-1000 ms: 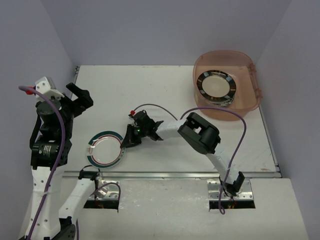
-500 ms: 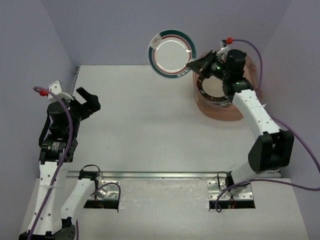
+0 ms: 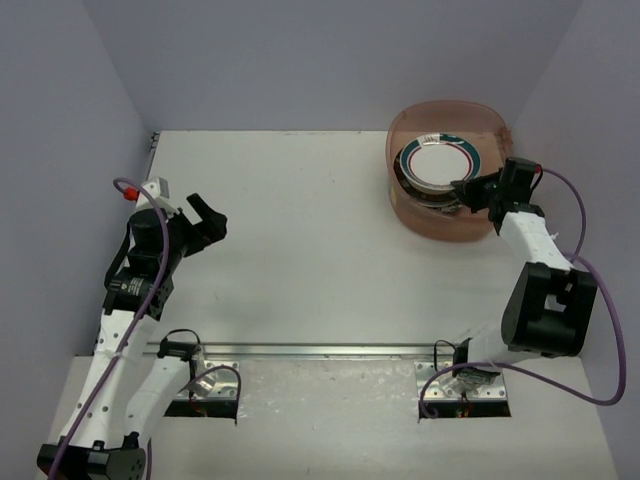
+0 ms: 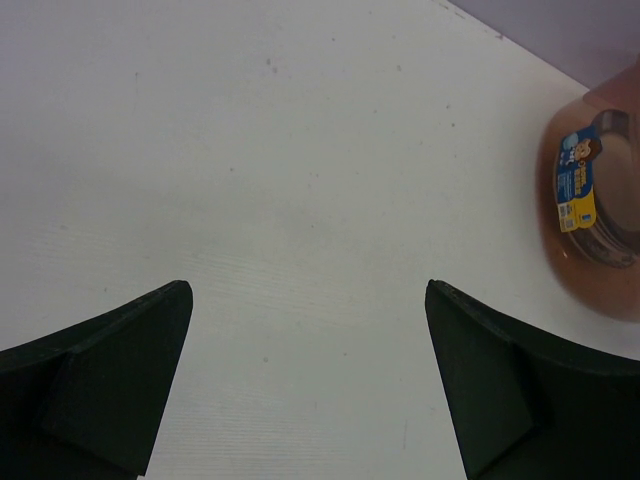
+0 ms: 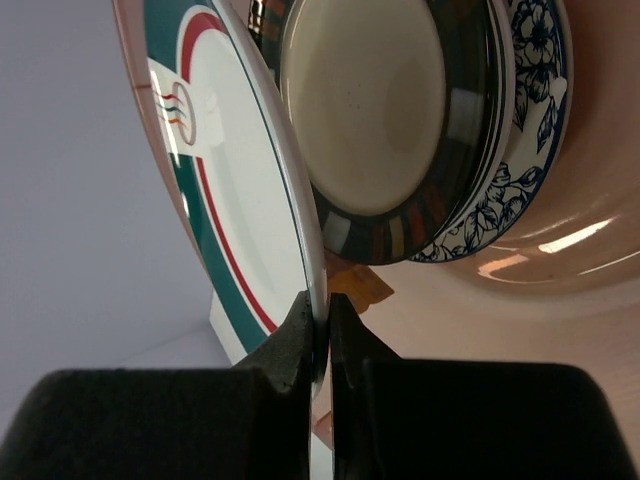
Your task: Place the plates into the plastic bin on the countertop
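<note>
My right gripper (image 3: 468, 190) (image 5: 322, 320) is shut on the rim of a white plate with a green-and-red rim (image 3: 440, 163) (image 5: 235, 190). It holds that plate inside the plastic bin (image 3: 500, 215), just above a stack of plates. In the right wrist view the stack shows a black-rimmed plate (image 5: 400, 190) on a blue floral plate (image 5: 535, 120). My left gripper (image 3: 205, 225) (image 4: 305, 390) is open and empty over the bare white countertop (image 3: 300, 220) at the left. The bin also shows at the right edge of the left wrist view (image 4: 600, 200).
A metal rail (image 3: 330, 350) runs along the countertop's front edge. Purple walls close in the back and both sides. The bin stands at the back right corner of the countertop.
A second ago my right gripper was at a plate at the front left. It carried the plate up and across, and now holds it low inside the bin. The left arm has shifted right.
</note>
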`<action>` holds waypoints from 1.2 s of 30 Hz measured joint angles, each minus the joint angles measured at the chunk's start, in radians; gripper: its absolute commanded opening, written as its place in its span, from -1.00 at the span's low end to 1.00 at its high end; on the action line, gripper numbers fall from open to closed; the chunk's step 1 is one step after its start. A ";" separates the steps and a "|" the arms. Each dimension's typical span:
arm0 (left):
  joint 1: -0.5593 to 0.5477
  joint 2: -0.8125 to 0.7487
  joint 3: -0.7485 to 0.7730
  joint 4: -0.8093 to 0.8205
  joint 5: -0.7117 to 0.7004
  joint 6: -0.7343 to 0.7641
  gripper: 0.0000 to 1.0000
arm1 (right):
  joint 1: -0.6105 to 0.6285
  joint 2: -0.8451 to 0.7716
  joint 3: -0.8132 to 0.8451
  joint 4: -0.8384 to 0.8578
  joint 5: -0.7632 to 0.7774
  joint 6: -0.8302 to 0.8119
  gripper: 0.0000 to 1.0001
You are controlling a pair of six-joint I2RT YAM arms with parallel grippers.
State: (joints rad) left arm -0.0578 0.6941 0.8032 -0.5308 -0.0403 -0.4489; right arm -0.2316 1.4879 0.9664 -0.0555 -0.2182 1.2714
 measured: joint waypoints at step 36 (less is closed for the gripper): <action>0.000 0.010 -0.071 0.034 0.022 0.028 1.00 | 0.051 0.188 0.312 -0.207 0.066 0.087 0.98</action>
State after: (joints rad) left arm -0.0582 0.7040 0.7322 -0.4965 -0.0180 -0.4210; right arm -0.1802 1.6764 1.2782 -0.2627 -0.1517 1.3588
